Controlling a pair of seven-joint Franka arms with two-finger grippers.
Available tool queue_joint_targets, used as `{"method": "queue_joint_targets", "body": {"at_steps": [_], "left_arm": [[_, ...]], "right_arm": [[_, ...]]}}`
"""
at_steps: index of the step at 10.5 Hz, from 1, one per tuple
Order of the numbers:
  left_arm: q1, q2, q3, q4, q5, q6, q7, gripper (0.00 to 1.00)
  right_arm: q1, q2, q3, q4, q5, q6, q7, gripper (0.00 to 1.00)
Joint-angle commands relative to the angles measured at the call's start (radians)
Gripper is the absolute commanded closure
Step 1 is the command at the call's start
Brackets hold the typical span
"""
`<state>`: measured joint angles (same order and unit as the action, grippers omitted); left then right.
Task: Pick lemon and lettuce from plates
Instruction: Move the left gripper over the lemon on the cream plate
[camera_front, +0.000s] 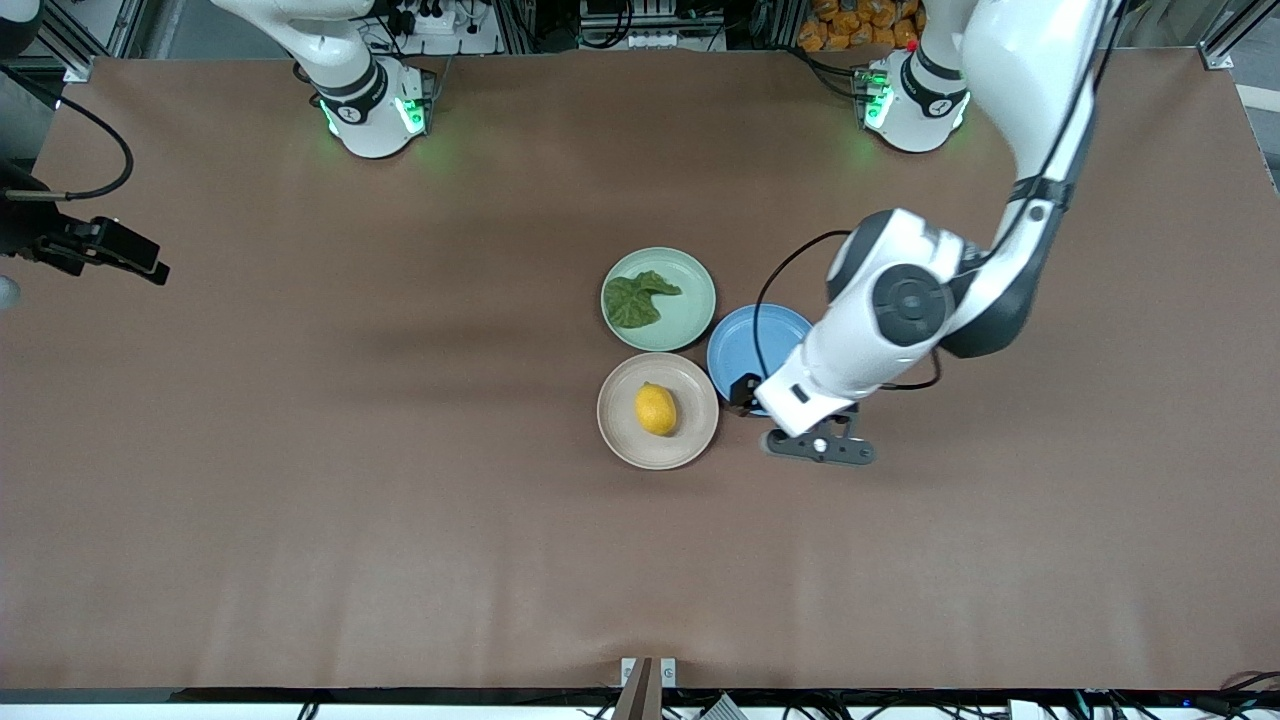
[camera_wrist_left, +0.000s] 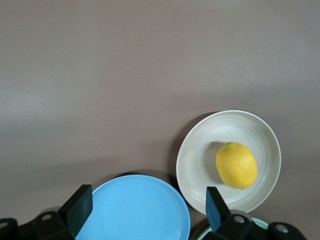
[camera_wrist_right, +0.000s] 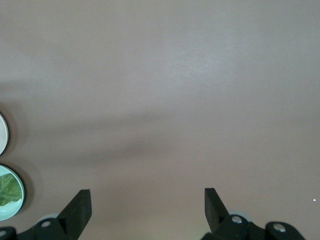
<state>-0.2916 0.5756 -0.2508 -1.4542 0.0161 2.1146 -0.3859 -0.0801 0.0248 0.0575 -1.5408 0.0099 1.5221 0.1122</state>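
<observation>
The lemon lies on the beige-pink plate, the plate nearest the front camera. The lettuce lies flat on the mint green plate, beside it and farther from the camera. My left gripper is open and empty over the edge of the blue plate, beside the lemon's plate. The left wrist view shows the lemon on its plate just outside my left gripper. My right gripper is open and empty, waiting over bare table at the right arm's end.
The blue plate is empty and touches the other two plates. The right wrist view shows the lettuce and the mint plate's rim at its edge. Brown table spreads wide around the plates.
</observation>
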Motion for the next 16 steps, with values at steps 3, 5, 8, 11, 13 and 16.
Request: {"method": "queue_joint_targets", "body": {"at_steps": [3, 5, 8, 11, 13, 16], "left_arm": [[-0.099, 0.102, 0.013, 0.017, 0.065, 0.125, -0.207, 0.01], [-0.153, 0.122, 0.019, 0.017, 0.07, 0.148, -0.327, 0.0], [-0.211, 0.185, 0.03, 0.018, 0.088, 0.209, -0.436, 0.0], [-0.288, 0.231, 0.111, 0.02, 0.099, 0.286, -0.484, 0.0], [-0.296, 0.259, 0.116, 0.026, 0.094, 0.317, -0.508, 0.0], [-0.31, 0.267, 0.116, 0.04, 0.094, 0.32, -0.547, 0.0]], "right_arm": [[0.006, -0.011, 0.007, -0.021, -0.008, -0.004, 0.018, 0.0], [0.026, -0.006, 0.011, -0.033, -0.002, 0.006, 0.108, 0.0], [0.088, 0.012, 0.021, -0.064, 0.005, 0.033, 0.232, 0.0], [0.144, 0.085, 0.067, -0.074, 0.005, 0.099, 0.42, 0.0], [0.152, 0.125, 0.114, -0.087, 0.005, 0.156, 0.525, 0.0], [0.181, 0.133, 0.172, -0.226, 0.007, 0.364, 0.714, 0.0]]}}
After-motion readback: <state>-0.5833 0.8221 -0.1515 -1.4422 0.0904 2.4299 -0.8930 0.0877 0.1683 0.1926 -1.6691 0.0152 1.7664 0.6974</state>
